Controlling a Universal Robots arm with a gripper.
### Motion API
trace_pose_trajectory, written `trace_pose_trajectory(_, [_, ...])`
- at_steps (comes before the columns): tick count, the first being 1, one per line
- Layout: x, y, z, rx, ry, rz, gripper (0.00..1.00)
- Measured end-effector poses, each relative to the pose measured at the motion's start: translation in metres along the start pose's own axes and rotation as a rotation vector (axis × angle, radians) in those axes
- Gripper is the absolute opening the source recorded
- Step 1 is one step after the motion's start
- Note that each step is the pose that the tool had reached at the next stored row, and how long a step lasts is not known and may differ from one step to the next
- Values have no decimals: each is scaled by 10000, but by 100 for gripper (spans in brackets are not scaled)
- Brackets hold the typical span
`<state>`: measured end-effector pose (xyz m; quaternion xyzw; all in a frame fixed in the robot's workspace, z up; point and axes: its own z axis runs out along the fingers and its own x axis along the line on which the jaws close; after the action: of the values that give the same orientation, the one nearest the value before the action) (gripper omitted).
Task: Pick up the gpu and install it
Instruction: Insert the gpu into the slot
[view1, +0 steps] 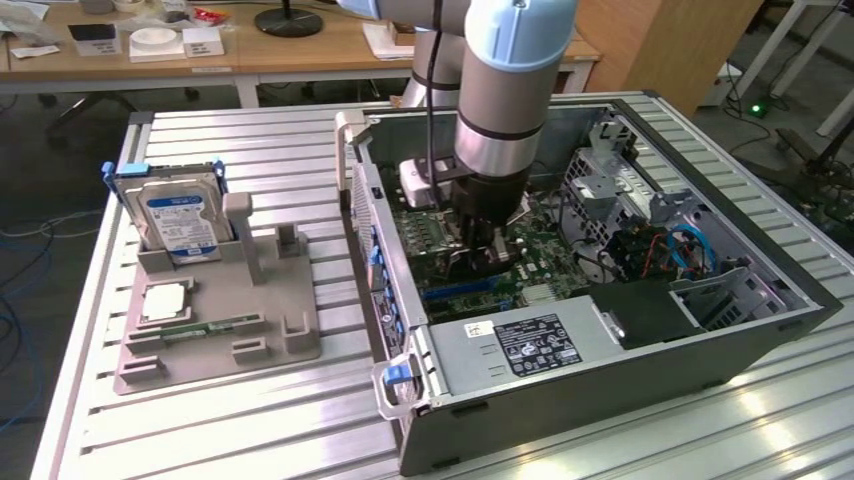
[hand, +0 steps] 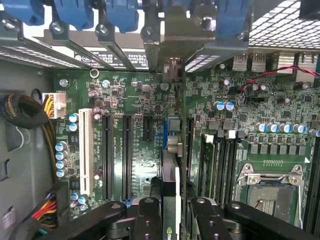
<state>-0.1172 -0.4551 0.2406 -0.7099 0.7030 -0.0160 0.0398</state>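
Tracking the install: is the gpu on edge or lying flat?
On edge: the gpu shows as a thin strip gripped in the pincer, over the motherboard slots. Seated or not, cannot tell.

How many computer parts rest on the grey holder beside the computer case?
3: hard drive upright at the far end; square chip flat at the middle; green memory stick just in front. None looks hidden.

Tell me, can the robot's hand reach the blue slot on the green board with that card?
Probably yes. The hand holds the card edge-on, seemingly lined up with the blue slot; the case stands open and nothing lies across the slot.
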Motion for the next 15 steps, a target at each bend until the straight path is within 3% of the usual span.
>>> trace_pose_trajectory(15, [1, 5, 47, -1, -3, 1, 27])
